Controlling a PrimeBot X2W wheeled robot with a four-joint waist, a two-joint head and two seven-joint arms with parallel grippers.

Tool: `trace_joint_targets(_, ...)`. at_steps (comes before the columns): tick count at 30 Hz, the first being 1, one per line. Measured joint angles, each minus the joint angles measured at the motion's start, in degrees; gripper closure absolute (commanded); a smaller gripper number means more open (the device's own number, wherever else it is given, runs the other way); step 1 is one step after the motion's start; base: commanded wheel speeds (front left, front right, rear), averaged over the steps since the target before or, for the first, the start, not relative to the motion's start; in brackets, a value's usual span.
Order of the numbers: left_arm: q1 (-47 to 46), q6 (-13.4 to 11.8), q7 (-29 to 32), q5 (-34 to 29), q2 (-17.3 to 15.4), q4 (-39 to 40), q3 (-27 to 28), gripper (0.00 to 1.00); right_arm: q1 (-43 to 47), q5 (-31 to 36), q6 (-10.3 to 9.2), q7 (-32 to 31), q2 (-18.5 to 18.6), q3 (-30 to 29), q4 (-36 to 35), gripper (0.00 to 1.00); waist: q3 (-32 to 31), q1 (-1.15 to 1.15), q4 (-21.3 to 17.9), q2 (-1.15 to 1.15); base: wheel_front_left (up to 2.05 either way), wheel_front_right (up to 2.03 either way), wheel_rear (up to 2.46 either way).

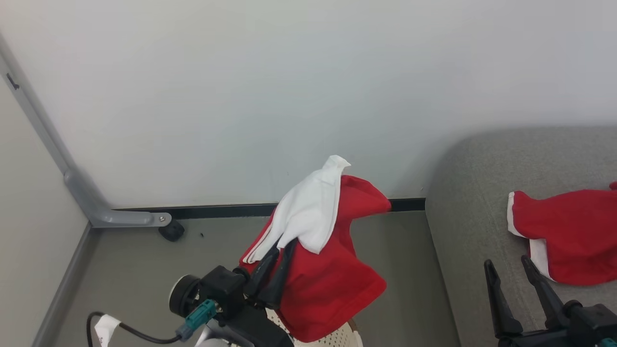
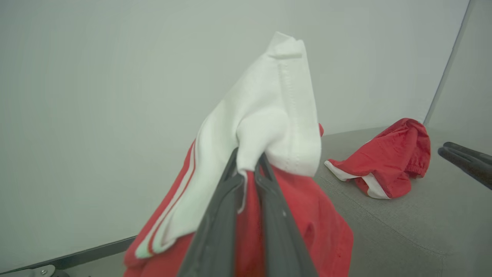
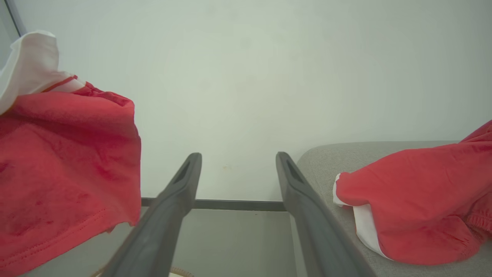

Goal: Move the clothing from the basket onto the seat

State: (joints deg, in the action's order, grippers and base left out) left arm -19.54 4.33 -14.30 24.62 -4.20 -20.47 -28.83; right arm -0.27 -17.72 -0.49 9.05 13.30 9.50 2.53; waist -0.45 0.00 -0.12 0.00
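Status: one red-and-white garment is on the seat, lying near the edge closest to the basket. That piece is done.

Second garment is in the air. The left fingers are clamped tight on a fold of its white panel, and the red body hangs down over the basket. It is beside the seat but not over it, with open floor between the two.

Right fingers are spread wide and empty. They hover above the front of the seat, just beside the landed garment, not touching it.

Remaining, as I read it: carry the held piece sideways over the cushion and let go.

The hanging cloth hides the inside of the basket and just a strip of perforated wall is visible, so I can't tell whether more is left in there. If this is the last piece, we're well past halfway.
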Motion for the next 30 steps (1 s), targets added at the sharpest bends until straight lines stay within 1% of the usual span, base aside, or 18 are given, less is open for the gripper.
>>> trace_joint_targets(9,2.61,0.27,1.7,-0.43,0.07,4.94,-3.26,1.0,2.3,0.0,-0.01,-0.41,-0.33,0.41,-1.82,0.0,-0.38,0.0,-0.89,0.0,0.0,0.0,0.0)
trace_joint_targets(18,3.54,0.26,4.15,-0.42,-0.07,8.44,-3.53,1.0,2.34,0.0,0.02,-0.59,-0.55,1.59,-3.24,0.0,-0.07,0.0,-0.98,0.0,0.0,0.0,0.0)
trace_joint_targets(22,3.54,0.26,5.19,-0.4,-0.14,9.43,-3.56,1.0,2.13,0.0,1.2,-1.12,-0.82,3.44,-3.88,0.0,0.14,0.0,-0.86,0.0,0.0,0.0,0.0)
trace_joint_targets(27,3.5,0.23,6.38,-0.4,-0.13,10.32,-3.94,1.0,0.99,-0.01,4.04,-2.53,-2.26,8.02,-3.75,0.0,0.38,0.0,-0.53,0.0,0.0,0.0,0.0)
trace_joint_targets(29,3.44,0.23,6.72,-0.4,-0.08,10.51,-4.37,1.0,-0.25,-0.01,4.89,-3.21,-2.98,10.27,-3.19,0.0,0.52,0.0,-0.27,0.0,0.0,0.0,0.0)
trace_joint_targets(30,3.44,0.23,6.72,-0.4,-0.08,10.51,-4.37,1.0,-0.25,-0.01,4.89,-3.21,-2.98,10.27,-3.19,0.0,0.52,0.0,-0.27,0.0,0.0,0.0,0.0)
